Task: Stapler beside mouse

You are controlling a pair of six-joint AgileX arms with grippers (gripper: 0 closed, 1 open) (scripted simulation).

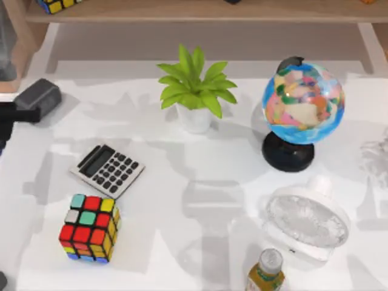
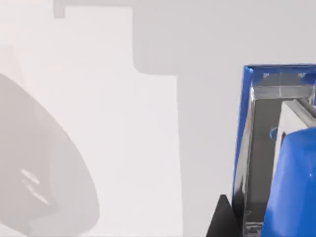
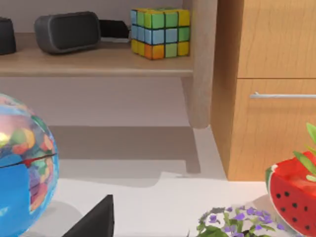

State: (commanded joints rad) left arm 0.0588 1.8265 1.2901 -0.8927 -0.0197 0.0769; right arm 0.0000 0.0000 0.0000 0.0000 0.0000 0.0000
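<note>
Stapler (image 2: 291, 182) sits close under the left wrist camera on bare white table (image 2: 148, 148); gripper fingers' state cannot be told.

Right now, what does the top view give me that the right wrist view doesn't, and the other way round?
Top view adds: the calculator, the puzzle cube on the table, the potted plant, the white fan and a bottle.
Right wrist view adds: a dark speaker on the shelf, the wooden cabinet with a drawer handle, a watermelon-patterned pot and purple flowers.
Both: the globe, the wooden shelf and the white table.
</note>
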